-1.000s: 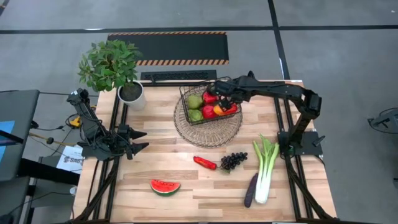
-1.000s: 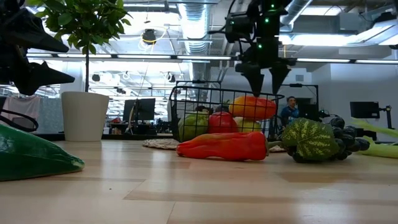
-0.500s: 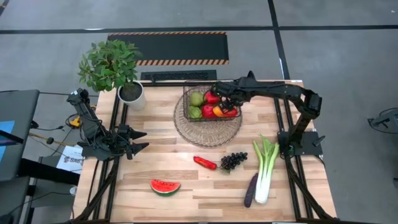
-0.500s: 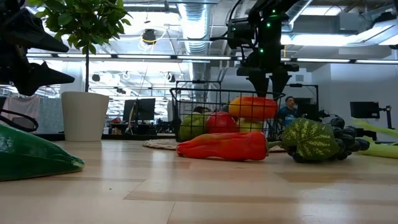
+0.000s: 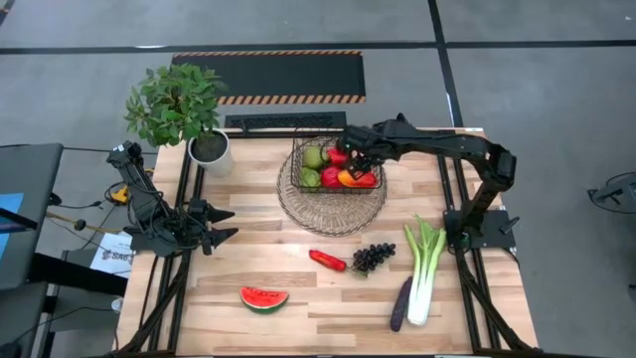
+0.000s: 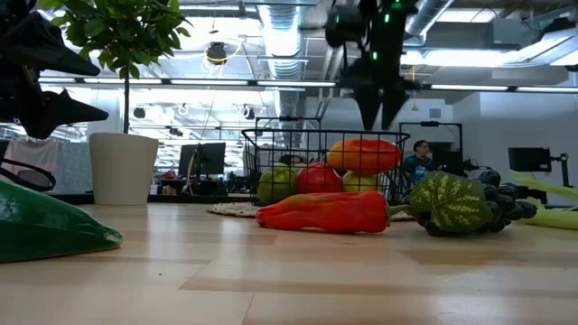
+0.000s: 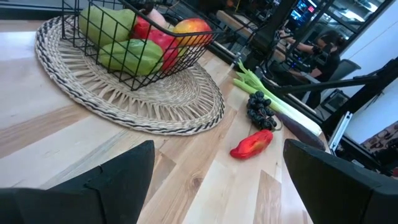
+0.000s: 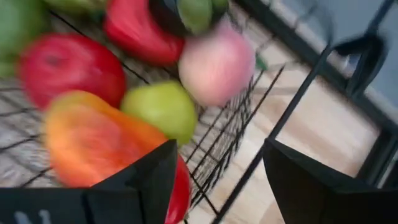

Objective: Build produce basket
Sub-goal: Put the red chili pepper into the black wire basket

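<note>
The dark wire basket (image 5: pixel 338 167) stands on the round pale woven tray (image 5: pixel 331 209). It holds green pears (image 5: pixel 312 169), a red apple (image 8: pixel 68 68), a peach (image 8: pixel 217 62) and the orange-red mango (image 6: pixel 364 155). My right gripper (image 5: pixel 356 162) hangs partly open over the basket's right half, its fingers pointing down just above the mango (image 8: pixel 87 137). My left gripper (image 5: pixel 224 225) waits open at the table's left edge. The chili (image 5: pixel 327 261), grapes (image 5: pixel 373 257), leek (image 5: pixel 424 268), eggplant (image 5: pixel 400 303) and watermelon slice (image 5: pixel 264 297) lie on the table.
A leafy plant in a white pot (image 5: pixel 209 149) stands at the far left corner, left of the tray. The loose produce lies across the near half, the leek and eggplant toward the right edge. Bare wood shows between the left gripper and the tray.
My right gripper dipped toward the mango in the basket, then rose again above the rim, its jaws partly closed. The basket turned a little on the tray and now sits squarer to the table's edges. The left arm kept still.
</note>
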### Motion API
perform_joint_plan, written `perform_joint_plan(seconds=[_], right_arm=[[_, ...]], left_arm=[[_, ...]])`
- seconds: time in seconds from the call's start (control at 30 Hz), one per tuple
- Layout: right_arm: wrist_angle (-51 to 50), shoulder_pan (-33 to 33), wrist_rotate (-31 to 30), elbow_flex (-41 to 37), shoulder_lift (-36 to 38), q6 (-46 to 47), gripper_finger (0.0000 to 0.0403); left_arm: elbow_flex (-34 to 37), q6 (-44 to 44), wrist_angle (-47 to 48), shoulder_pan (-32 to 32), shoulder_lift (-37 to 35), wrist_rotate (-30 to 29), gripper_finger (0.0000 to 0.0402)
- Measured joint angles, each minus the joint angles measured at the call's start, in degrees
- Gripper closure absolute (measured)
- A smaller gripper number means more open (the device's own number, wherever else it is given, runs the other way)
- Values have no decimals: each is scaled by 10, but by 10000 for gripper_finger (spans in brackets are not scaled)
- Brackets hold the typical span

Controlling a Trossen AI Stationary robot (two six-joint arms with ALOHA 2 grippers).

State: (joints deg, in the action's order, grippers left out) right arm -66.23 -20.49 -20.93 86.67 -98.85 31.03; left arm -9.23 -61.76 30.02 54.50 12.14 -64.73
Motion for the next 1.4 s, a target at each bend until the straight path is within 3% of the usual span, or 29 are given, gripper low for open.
perform_joint_plan(seconds=[0.17,0.27,0.37,0.5,0.67,0.83,0.97,1.1,1.23,1.4], right_arm=[[3,15,3,54,39,-19,147],[15,43,48,65,70,-13,147],[26,95,91,65,92,-4,147],[27,198,91,65,96,34,147],[84,334,17,50,54,69,147],[137,422,-63,47,-25,62,147],[155,447,-61,46,-94,101,147],[188,456,-18,46,-148,114,140],[223,454,12,46,-187,119,104],[224,442,0,47,-204,112,46]], left_arm=[[0,0,0,0,0,0,60],[0,0,0,0,0,0,60],[0,0,0,0,0,0,60],[0,1,0,0,0,0,60],[0,4,0,0,0,0,60],[0,4,-2,0,0,0,60],[0,4,-2,0,1,0,60],[0,4,-2,0,2,0,60],[0,5,-3,0,2,0,60],[0,6,-3,0,2,1,60]])
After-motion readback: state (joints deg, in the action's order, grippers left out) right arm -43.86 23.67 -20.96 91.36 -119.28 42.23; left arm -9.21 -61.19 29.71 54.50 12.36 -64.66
